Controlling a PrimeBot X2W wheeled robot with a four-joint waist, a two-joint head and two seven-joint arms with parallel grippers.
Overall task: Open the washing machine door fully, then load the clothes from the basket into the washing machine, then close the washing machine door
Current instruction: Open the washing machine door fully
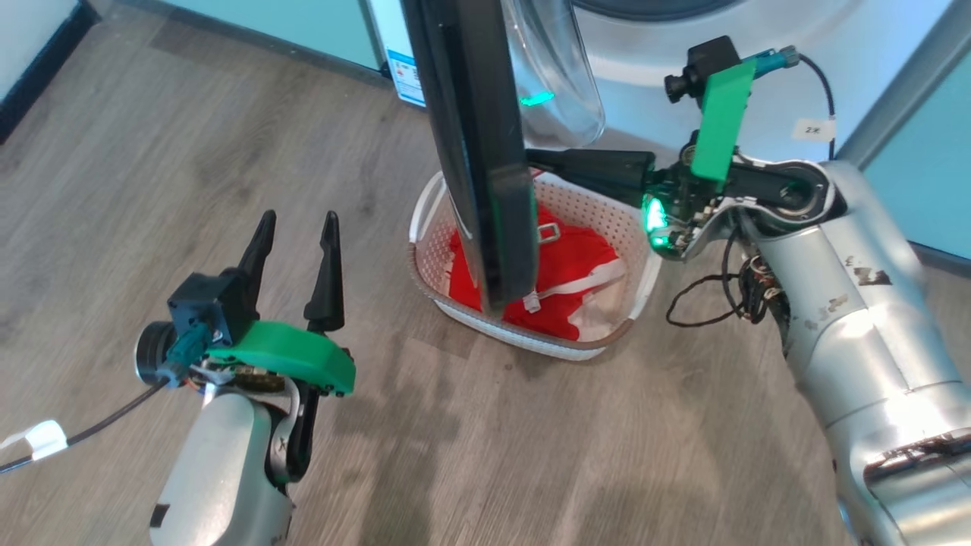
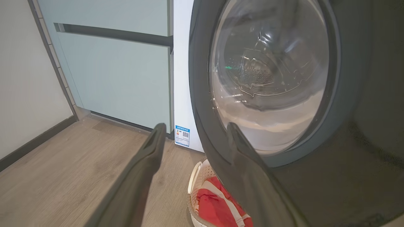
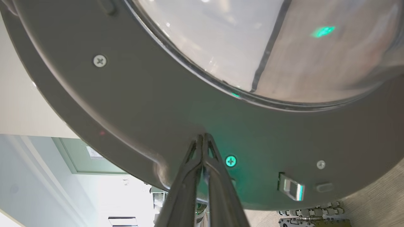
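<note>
here, closed right jaws touch the door (image 3: 132, 104).

Lower left: the silver left arm (image 1: 220, 470) has a green cover (image 1: 292, 356), a black camera (image 1: 201, 303), and a left gripper (image 1: 299, 220) with two dark fingers (image 1: 328, 265). On the right: the scuffed silver right arm (image 1: 857, 334) has black cables (image 1: 751, 292).

Left claw (image 1: 299, 221) spread wide, right claw (image 3: 202, 137) — pinched shut
</note>
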